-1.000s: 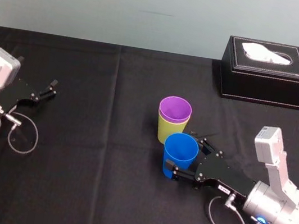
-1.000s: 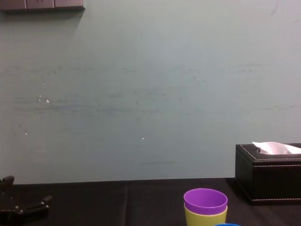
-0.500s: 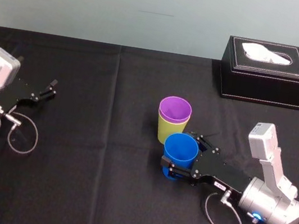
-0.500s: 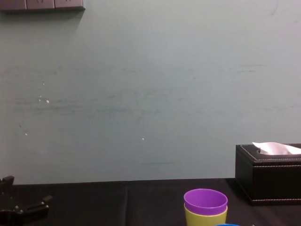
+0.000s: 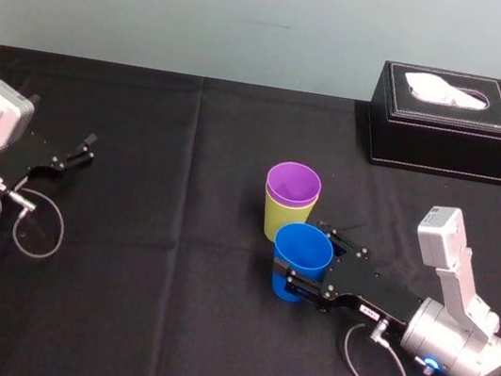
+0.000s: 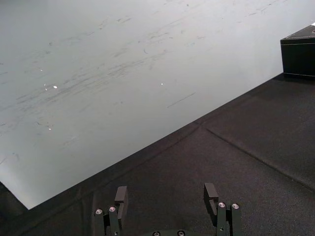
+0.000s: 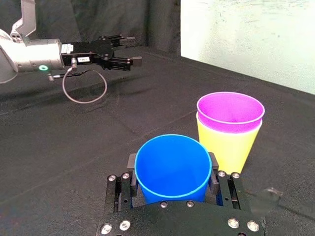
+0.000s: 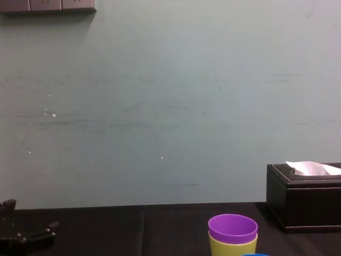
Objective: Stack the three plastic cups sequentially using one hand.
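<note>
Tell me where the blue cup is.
In the head view the blue cup is right of centre, gripped by the right pincer, in front of the purple cup nested in the yellow-green cup.

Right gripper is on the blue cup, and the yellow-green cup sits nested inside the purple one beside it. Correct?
No. The purple cup sits nested inside the yellow-green cup, not the reverse; the right wrist view shows it. The right gripper is on the blue cup, beside them.

Black stitched rectangular tissue box (image 5: 464,136) at 2 o'clock on black cloth-covered table (image 5: 143,324). White tissue (image 5: 449,90) protruding from top slot. Pale blue-green wall (image 5: 165,3) at 12 o'clock, behind table edge.
</note>
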`<state>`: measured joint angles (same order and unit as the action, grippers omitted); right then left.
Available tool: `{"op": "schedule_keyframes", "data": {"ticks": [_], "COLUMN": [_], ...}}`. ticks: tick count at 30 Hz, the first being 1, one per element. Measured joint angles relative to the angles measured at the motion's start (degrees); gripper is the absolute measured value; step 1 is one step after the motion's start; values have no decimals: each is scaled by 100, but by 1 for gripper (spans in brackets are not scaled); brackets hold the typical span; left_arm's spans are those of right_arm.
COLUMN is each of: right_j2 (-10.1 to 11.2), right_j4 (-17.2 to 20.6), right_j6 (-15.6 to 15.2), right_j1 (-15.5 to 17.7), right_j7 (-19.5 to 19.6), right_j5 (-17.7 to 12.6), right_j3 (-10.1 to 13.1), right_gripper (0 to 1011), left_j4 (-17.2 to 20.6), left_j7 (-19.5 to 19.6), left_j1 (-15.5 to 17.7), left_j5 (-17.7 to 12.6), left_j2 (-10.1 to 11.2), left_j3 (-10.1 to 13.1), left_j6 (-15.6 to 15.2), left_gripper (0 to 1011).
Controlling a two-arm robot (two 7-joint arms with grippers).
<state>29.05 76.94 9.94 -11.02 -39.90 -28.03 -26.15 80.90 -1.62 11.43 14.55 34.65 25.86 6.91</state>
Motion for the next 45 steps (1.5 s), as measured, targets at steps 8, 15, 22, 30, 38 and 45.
{"op": "schedule_keyframes", "data": {"ticks": [8, 15, 22, 30, 38, 45], "right_j2": [124, 399, 585, 505, 257, 97], "right_j4": [313, 896, 1185, 940, 479, 154], "right_j6": [-85, -562, -860, -1138, -1127, -1094], "right_j1": [80, 108, -171, -859, -1444, -1698], "right_j7": [131, 148, 13, -54, 2, 12], "right_j5": [23, -196, -466, -591, -427, -366], "right_j3": [77, 214, 278, 167, -87, -242], "right_gripper": [750, 731, 730, 730, 731, 731], "left_j4": [0, 0, 0, 0, 0, 0], "left_j7": [0, 0, 0, 0, 0, 0], "left_j1": [0, 0, 0, 0, 0, 0], "left_j5": [0, 0, 0, 0, 0, 0], "left_j2": [0, 0, 0, 0, 0, 0], "left_j3": [0, 0, 0, 0, 0, 0], "left_j6": [0, 0, 0, 0, 0, 0], "left_gripper": [1011, 1011, 1011, 1011, 1011, 1011]}}
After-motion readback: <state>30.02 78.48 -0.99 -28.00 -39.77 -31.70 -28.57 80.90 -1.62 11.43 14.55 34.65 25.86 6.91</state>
